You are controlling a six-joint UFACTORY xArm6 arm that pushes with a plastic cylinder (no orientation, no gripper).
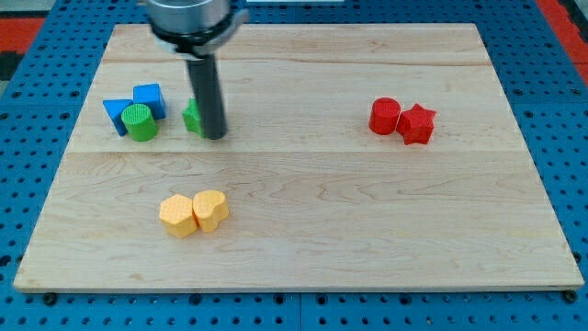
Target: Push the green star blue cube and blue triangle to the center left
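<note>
The green star [191, 118] lies in the upper left part of the wooden board [303, 211], mostly hidden behind my rod. My tip [215, 137] touches the star's right side. Further left, the blue cube [150, 98] and the blue triangle [117, 114] sit close together. A green cylinder [140, 122] rests against both of them, in front. A small gap separates the star from that cluster.
A red cylinder [384, 117] and a red star [416, 124] touch each other at the view's right. A yellow hexagon [178, 216] and a yellow heart [211, 210] sit together at the lower left. Blue pegboard surrounds the board.
</note>
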